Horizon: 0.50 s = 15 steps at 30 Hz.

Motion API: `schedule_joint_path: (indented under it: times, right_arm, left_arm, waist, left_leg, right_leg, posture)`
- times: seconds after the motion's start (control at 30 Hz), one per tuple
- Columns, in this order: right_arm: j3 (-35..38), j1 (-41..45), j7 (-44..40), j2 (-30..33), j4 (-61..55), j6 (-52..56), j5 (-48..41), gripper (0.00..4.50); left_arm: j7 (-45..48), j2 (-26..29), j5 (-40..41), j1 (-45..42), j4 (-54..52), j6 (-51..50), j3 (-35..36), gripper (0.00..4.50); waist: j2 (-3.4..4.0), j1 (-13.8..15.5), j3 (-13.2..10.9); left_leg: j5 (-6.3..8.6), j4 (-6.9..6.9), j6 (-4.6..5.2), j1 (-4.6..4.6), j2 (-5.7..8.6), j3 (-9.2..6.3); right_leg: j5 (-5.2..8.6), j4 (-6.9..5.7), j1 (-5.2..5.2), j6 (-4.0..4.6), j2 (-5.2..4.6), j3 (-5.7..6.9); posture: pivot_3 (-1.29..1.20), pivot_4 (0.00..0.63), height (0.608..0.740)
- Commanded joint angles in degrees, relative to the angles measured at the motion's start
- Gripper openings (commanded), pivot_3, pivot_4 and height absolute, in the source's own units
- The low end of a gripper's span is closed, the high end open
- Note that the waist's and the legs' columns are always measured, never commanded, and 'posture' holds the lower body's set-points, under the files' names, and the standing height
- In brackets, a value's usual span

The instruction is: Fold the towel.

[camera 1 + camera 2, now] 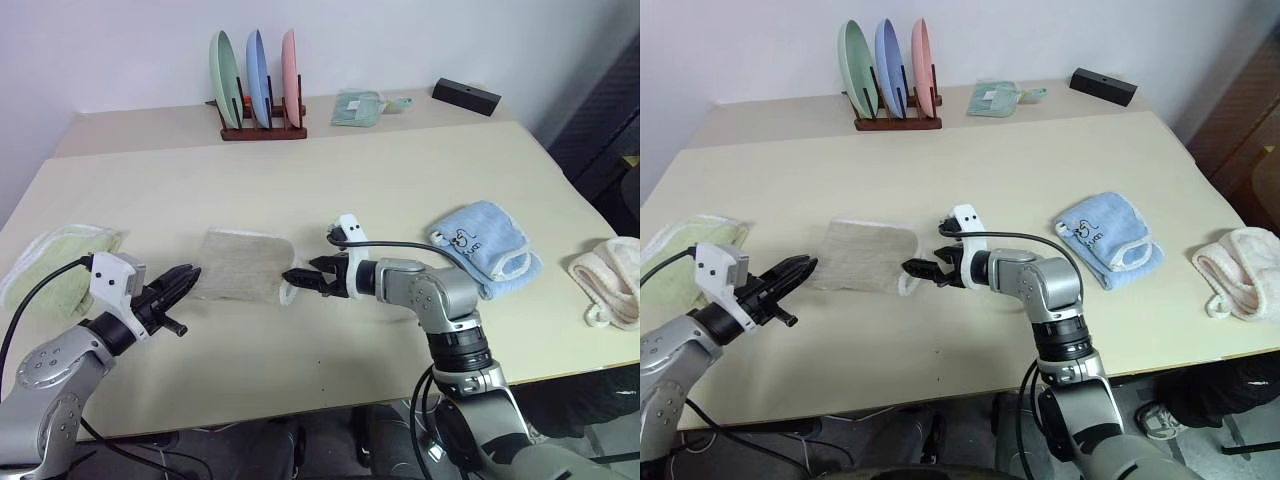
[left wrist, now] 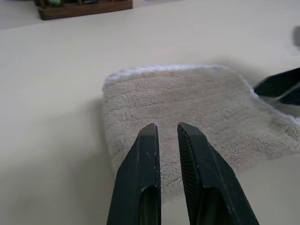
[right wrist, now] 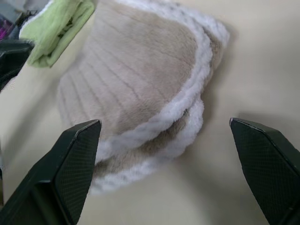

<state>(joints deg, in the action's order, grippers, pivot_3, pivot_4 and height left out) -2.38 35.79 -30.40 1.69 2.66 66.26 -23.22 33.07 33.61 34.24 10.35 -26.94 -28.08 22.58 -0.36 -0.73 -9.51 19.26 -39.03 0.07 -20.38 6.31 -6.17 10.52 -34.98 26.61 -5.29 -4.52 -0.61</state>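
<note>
Fingers, left gripper (image 1: 186,277): two black fingers (image 2: 140,168) nearly together, a thin slit between them, nothing clamped; tips hover just short of the towel's left edge, not touching.
Fingers, right gripper (image 1: 300,279): spread wide, one finger (image 3: 70,164) on each side of the wrist view, empty; tips sit just beside the towel's right edge, contact with the white trim can't be told.
Towel (image 1: 238,264): beige terry, folded into a rough rectangle, lying flat on the table between the two grippers; white corded edging (image 3: 187,98) doubled along the right side, two layers stacked there.
Table (image 1: 330,190): pale cream top, carries everything.
Green towel (image 1: 55,268): light green, folded, near the left edge of the table, just behind the left arm.
Blue cloth (image 1: 487,245): light blue, rumpled, dark printed figure on top, right of the right arm.
Pink-cream cloth (image 1: 612,280): bunched at the far right edge of the table.
Plate rack (image 1: 258,125): dark wood, back of the table, holds three upright plates, green, blue, pink from left to right.
Small green item (image 1: 358,107): flat, pale green, right of the rack.
Black box (image 1: 466,96): long and dark, back right corner.
</note>
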Motion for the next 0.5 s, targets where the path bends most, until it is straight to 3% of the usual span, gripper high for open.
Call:
schedule_joint_path:
  times: [0.03,0.13,0.23,0.43,0.47,0.5]
  right_arm:
    - [0.6,3.4,1.6,-3.0,4.8,-1.6,-0.8,4.46]
    - [1.8,5.3,3.6,-6.0,10.3,-3.7,-0.7,4.46]
    - [4.9,7.7,5.2,-9.4,14.0,-4.6,-2.6,3.61]
    - [7.6,8.5,6.8,-10.8,14.0,-3.3,-5.4,0.45]
    - [7.7,8.4,6.9,-10.6,13.5,-3.0,-5.8,0.05]
    - [8.4,8.3,7.3,-10.3,12.6,-2.6,-6.5,0.02]
  left_arm:
    - [-0.5,-0.3,0.0,-0.2,-2.1,1.1,0.3,0.61]
    - [0.1,-0.7,1.3,0.8,-3.5,0.9,0.6,0.61]
    - [1.8,-0.2,3.3,3.5,-6.4,0.2,1.4,0.61]
    - [1.3,-0.1,4.9,4.9,-8.3,-0.3,1.9,0.61]
    - [1.3,-0.1,4.9,5.0,-8.4,-0.3,1.8,0.61]
    - [1.1,-0.2,4.9,4.8,-8.5,-0.4,1.6,0.61]
  waist:
    - [0.00,-0.1,0.0]
    - [0.00,-0.3,0.0]
    - [0.01,-0.4,0.0]
    - [0.04,0.0,0.0]
    - [0.04,-0.1,0.0]
    - [0.04,-0.2,0.0]
  left_leg:
    - [0.00,0.00,0.00,0.00,0.00,0.00]
    - [0.00,0.02,0.00,0.02,-0.02,0.00]
    - [0.01,0.03,-0.01,0.01,-0.03,0.01]
    - [0.01,0.01,0.00,-0.02,0.00,0.00]
    - [0.01,0.01,0.00,0.01,0.00,0.00]
    - [0.01,0.01,0.00,0.01,-0.01,0.00]
  right_leg:
    - [0.00,0.00,0.00,0.00,0.01,0.00]
    - [0.00,-0.02,0.02,0.00,0.02,0.00]
    - [0.00,-0.04,0.05,0.00,0.04,-0.01]
    - [0.00,0.00,0.01,0.00,0.02,0.00]
    - [0.00,-0.01,0.00,0.00,0.02,0.00]
    - [0.00,-0.01,0.01,0.00,0.03,0.00]
  posture:
    - [0.00,0.150,0.733]
    - [0.00,0.150,0.733]
    - [0.00,0.150,0.733]
    - [0.00,0.150,0.733]
    - [0.00,0.150,0.733]
    - [0.00,0.150,0.733]
